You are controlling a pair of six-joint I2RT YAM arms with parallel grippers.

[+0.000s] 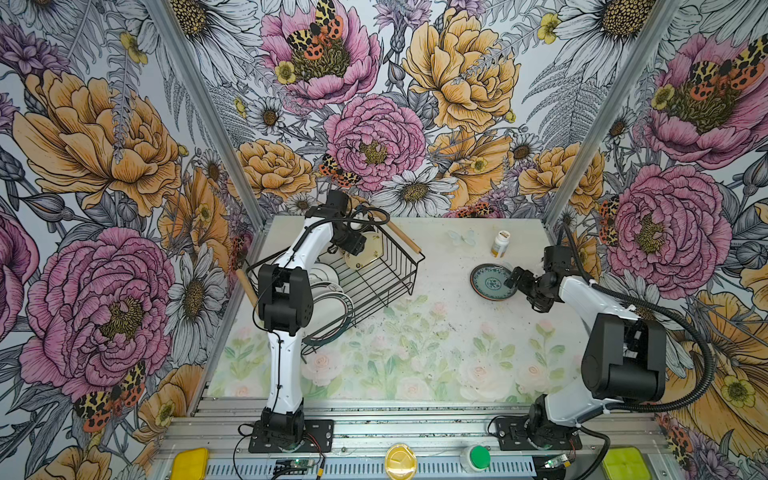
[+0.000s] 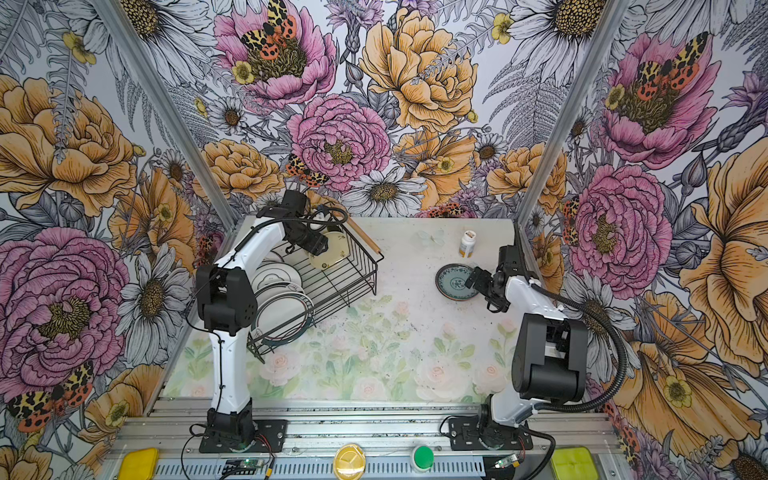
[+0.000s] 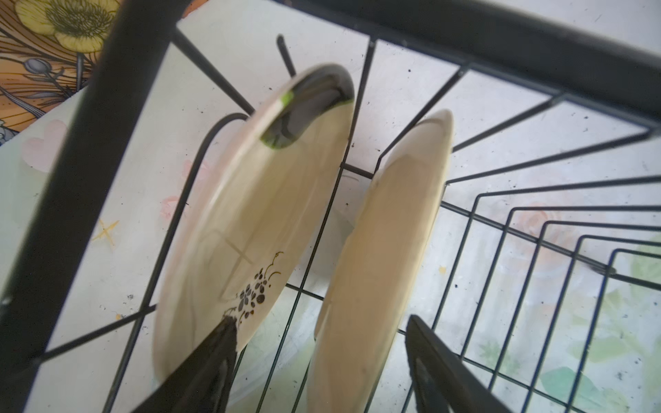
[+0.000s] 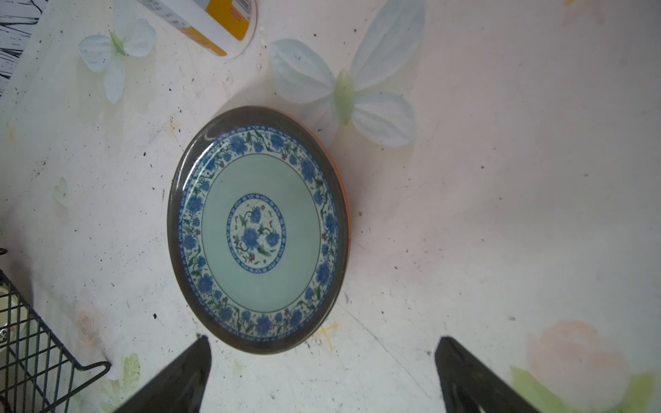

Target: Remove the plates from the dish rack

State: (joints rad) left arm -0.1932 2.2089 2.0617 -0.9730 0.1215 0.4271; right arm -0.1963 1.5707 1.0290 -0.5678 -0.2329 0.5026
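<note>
Little white pill bottle [image 1: 500, 243], yellow label, stands upright near the surface's [image 1: 449, 274] far edge, right of middle. Green button [image 1: 480, 456] sits on the front rail [image 1: 415, 432].

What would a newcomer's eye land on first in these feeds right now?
Probably the black wire dish rack at the left of the table, where the left gripper reaches in with its jaws open astride a plain cream plate standing on edge beside a cream floral plate. Next, the blue-flowered plate lying flat on the table's right side, with the open, empty right gripper poised at its edge and a white pill bottle behind.
</note>
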